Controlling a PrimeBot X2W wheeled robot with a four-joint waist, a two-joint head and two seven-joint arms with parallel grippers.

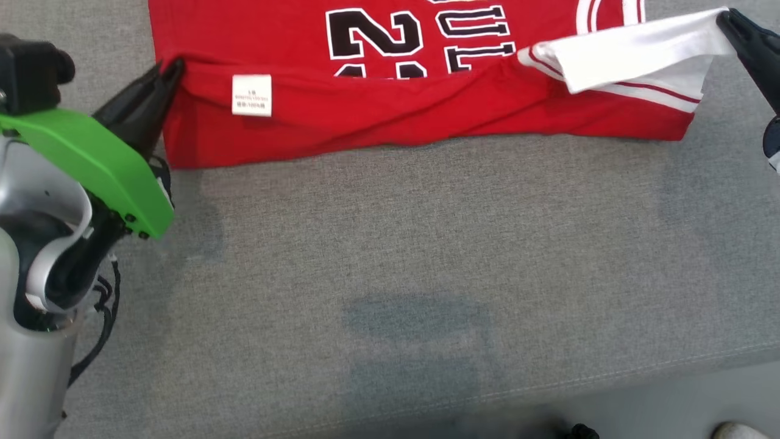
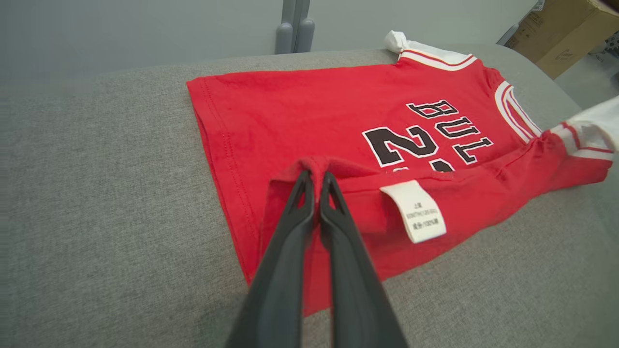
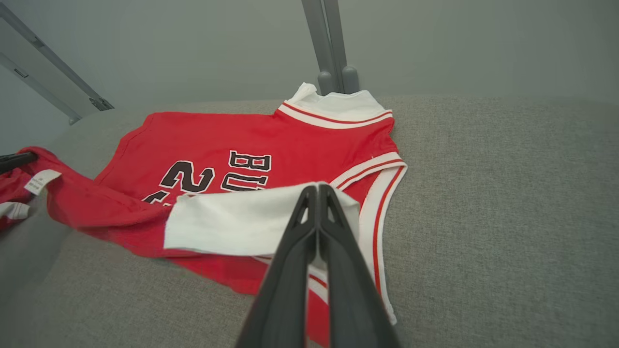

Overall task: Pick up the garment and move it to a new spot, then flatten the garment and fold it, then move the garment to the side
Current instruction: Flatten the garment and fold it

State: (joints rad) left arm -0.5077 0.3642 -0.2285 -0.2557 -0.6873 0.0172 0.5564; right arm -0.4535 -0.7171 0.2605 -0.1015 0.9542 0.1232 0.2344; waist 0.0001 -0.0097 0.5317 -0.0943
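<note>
The garment [image 1: 390, 113] is a red jersey with black lettering and white sleeves, lying on a grey cushion with its near edge folded up over the print. My left gripper [image 1: 173, 66] is shut on the red hem corner at the left; in the left wrist view the left gripper [image 2: 316, 176] pinches a fold of red cloth beside a white care label [image 2: 416, 210]. My right gripper [image 1: 725, 17] is shut on the white sleeve [image 1: 634, 55] at the upper right. The right gripper [image 3: 317, 189] clamps that sleeve [image 3: 237, 222], lifted over the jersey body [image 3: 251, 145].
The grey cushion [image 1: 426, 256] stretches toward me, its front seam [image 1: 609, 372] near the bottom. A shoe tip [image 1: 740, 431] shows on the floor at the lower right. Behind the cushion stand grey posts [image 2: 295, 29], and a cardboard box [image 2: 556, 38] sits at the far right.
</note>
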